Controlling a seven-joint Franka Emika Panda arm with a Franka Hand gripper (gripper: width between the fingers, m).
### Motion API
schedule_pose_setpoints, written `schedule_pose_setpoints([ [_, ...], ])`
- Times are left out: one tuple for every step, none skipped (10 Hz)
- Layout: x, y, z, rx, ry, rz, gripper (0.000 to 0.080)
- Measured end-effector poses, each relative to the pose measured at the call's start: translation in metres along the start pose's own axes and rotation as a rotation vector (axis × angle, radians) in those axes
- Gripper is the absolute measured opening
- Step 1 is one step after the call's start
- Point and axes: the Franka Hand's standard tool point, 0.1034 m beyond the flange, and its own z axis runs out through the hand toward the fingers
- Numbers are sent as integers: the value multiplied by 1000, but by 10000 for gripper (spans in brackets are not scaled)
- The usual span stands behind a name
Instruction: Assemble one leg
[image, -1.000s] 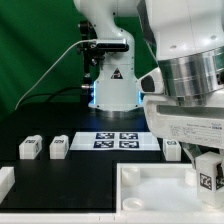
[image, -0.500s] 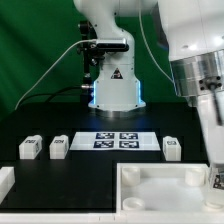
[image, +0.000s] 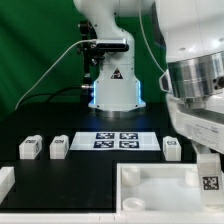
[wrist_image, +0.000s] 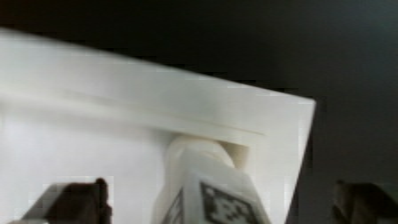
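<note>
Four legs are showing: left leg, second left leg, right leg, near-right leg. One white panel and one marker board are lying alongside.

Three loose legs flank the marker board on the bench, while the gripper hangs over an upright leg at a corner of the white panel.

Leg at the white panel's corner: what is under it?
The white panel lies under the leg, near its corner. Any hole right beneath is covered by the leg itself.
</note>
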Motion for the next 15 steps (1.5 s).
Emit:
schedule_pose_setpoints([
  [1, -2, 0, 4, 5, -88, 643],
  [2, -2, 0, 3, 5, -220, 648],
  [4, 0, 0, 0, 5, -338, 649],
  [10, 5, 1, -28, 11, -509, 649],
  [14, 6, 1, -37, 20, -603, 649],
  [13, 5, 1, -36, 20, -601, 645],
  [13, 5, 1, -36, 20, -601, 493],
  [12, 5, 1, -33, 18, -573, 493],
  [11, 4, 1, -28, 16, -459, 284],
  [11, 4, 1, -23, 17, -354, 290],
  [12, 4, 1, -18, 16, -246, 290],
  [12, 3, 1, -6, 9, -63, 290],
  [13, 2, 2, 6, 2, 168, 290],
  [12, 1, 3, 21, -9, 409, 290],
  [11, 0, 4, 34, -12, 568, 290],
])
